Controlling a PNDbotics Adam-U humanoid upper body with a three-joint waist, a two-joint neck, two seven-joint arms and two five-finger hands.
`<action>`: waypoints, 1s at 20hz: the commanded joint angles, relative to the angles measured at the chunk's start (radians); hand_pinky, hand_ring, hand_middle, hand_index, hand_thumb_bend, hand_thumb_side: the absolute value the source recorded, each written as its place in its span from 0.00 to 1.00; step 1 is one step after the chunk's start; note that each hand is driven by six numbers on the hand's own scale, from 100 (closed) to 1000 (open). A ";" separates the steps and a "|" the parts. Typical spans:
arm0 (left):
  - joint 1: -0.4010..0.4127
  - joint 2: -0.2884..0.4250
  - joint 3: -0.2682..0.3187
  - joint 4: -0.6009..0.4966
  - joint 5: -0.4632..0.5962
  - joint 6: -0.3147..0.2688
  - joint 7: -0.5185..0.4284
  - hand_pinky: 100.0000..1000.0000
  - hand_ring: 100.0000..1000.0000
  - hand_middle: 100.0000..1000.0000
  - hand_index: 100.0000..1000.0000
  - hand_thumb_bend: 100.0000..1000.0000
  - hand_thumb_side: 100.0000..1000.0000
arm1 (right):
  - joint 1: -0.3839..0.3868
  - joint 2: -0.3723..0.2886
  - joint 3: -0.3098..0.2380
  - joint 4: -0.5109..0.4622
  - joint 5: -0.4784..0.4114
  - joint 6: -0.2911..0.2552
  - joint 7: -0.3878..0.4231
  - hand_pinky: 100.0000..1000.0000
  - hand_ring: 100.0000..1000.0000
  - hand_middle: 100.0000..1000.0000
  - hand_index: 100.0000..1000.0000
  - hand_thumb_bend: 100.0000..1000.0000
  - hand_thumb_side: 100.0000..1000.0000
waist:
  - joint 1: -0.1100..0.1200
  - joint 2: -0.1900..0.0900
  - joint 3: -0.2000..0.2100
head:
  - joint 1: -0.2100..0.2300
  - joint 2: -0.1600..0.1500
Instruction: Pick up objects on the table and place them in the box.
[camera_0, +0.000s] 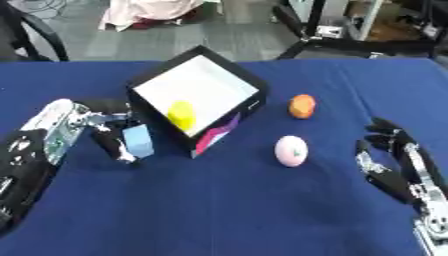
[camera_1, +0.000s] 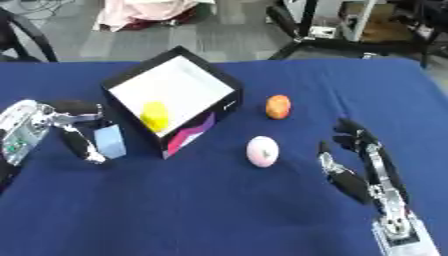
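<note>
The left hand (camera_0: 109, 132) is curling its fingers and thumb around a pale blue block (camera_0: 137, 141), holding it just beside the box's (camera_0: 251, 85) near left wall. I take it the block is still to be lifted for a drop over the rim. The box is sitting cornerwise on the table (camera_0: 227, 210), its white floor open to the robot, so both arms are getting a fair reach at it. A yellow object (camera_0: 181, 114) is already lying inside. An orange ball (camera_0: 302, 106) and a pink-white ball (camera_0: 291, 150) are waiting on the cloth to the right of the box, apart from each other. The right hand (camera_1: 354, 162) is resting idle near the lower right, fingers relaxed and holding nothing, near the pink-white ball and probably next for it.

The table is wearing a dark blue cloth. Beyond it, grey floor, black stand legs and a pale bundle are showing.
</note>
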 joint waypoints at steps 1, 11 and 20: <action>-0.025 0.045 0.015 -0.061 0.027 -0.001 0.017 0.51 0.42 0.40 0.58 0.45 0.37 | -0.009 -0.008 -0.006 -0.009 -0.003 -0.001 0.000 0.80 0.75 0.75 0.89 0.07 0.30 | -0.005 -0.021 0.002 | -0.001 -0.001; -0.135 0.117 0.096 -0.241 0.133 0.101 0.081 0.54 0.44 0.40 0.57 0.45 0.38 | -0.005 -0.012 -0.004 -0.008 -0.003 -0.001 0.001 0.80 0.75 0.75 0.89 0.06 0.30 | -0.003 -0.027 0.008 | -0.003 -0.001; -0.203 -0.053 0.144 0.037 -0.036 0.148 0.359 0.56 0.47 0.42 0.61 0.44 0.38 | -0.012 -0.005 0.007 -0.006 -0.009 -0.003 0.012 0.80 0.75 0.75 0.89 0.06 0.30 | -0.010 -0.026 -0.010 | 0.010 -0.001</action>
